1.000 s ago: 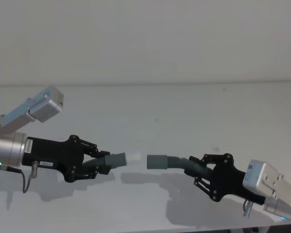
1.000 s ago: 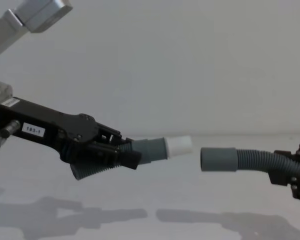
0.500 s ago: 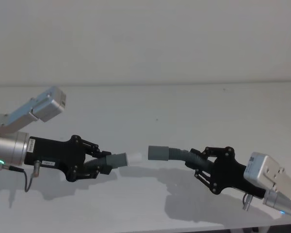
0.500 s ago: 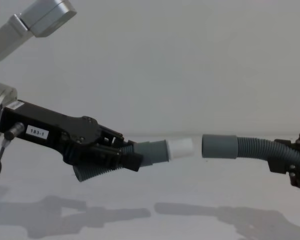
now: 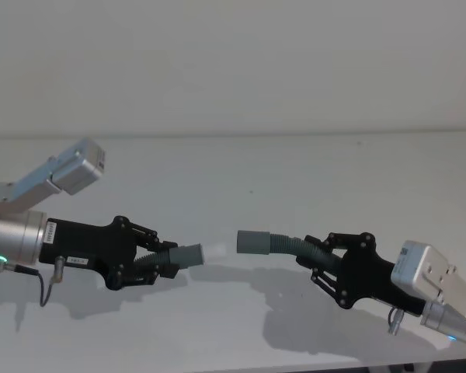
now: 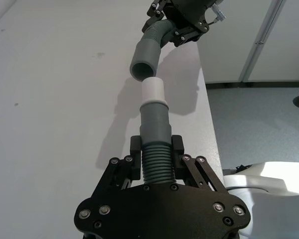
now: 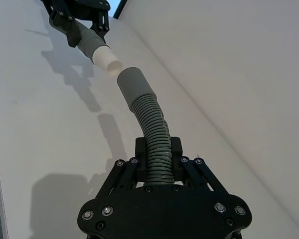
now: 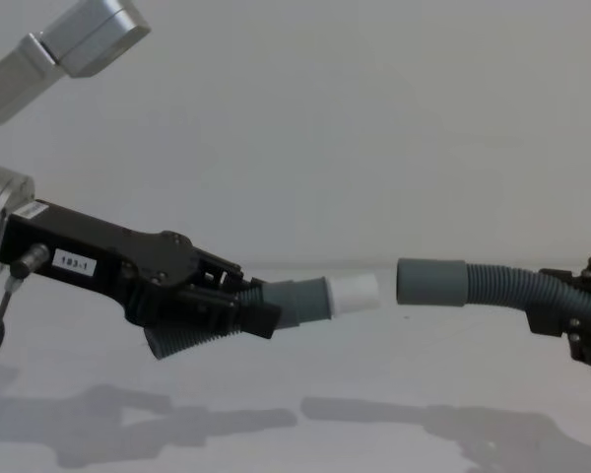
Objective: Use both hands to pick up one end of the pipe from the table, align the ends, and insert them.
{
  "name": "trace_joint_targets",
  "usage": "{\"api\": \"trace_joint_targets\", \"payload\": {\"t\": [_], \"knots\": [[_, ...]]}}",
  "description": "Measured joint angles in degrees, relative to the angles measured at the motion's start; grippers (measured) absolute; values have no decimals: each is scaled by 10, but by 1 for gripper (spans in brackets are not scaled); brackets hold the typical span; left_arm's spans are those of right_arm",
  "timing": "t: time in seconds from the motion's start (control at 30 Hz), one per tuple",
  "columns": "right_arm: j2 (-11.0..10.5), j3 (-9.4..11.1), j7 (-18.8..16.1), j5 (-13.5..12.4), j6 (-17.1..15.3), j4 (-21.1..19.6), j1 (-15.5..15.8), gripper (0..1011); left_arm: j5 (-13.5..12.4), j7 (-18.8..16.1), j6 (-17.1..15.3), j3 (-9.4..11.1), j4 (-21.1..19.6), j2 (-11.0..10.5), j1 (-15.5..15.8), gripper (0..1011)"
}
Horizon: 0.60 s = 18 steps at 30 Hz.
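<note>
Above the white table point(image 5: 241, 179), my left gripper point(image 5: 168, 264) is shut on the ribbed body of one dark grey pipe piece point(image 8: 297, 300). Its white plug end point(image 8: 356, 292) points right. My right gripper point(image 5: 314, 261) is shut on the other ribbed pipe piece point(image 8: 502, 286), whose wide grey cuff end point(image 8: 431, 283) faces the plug across a small gap. In the left wrist view the gripper point(image 6: 156, 147) holds the plug point(image 6: 152, 91) just short of the cuff's open mouth point(image 6: 142, 63), slightly off its axis. In the right wrist view the gripper point(image 7: 158, 147) aims the cuff point(image 7: 131, 82) at the plug point(image 7: 108, 59).
Both pipe pieces hang in the air and cast shadows on the table. A plain wall point(image 5: 233, 62) rises behind it. The table's near edge point(image 5: 295, 365) runs along the bottom of the head view. A silver arm link point(image 5: 71, 168) juts up at the left.
Over the past second the right gripper lifted its cuff up slightly, and the gap between the ends stayed about the same. In the last half second little has moved.
</note>
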<state>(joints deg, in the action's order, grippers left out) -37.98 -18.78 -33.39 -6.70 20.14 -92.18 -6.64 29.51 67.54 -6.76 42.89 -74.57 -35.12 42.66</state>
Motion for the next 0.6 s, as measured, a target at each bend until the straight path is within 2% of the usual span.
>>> {"api": "trace_joint_targets", "payload": {"t": [0.6], "knots": [[0,-1,-2,-3,-1,-1,-1,252,5,-3,16,9,27,13,10,321]]}}
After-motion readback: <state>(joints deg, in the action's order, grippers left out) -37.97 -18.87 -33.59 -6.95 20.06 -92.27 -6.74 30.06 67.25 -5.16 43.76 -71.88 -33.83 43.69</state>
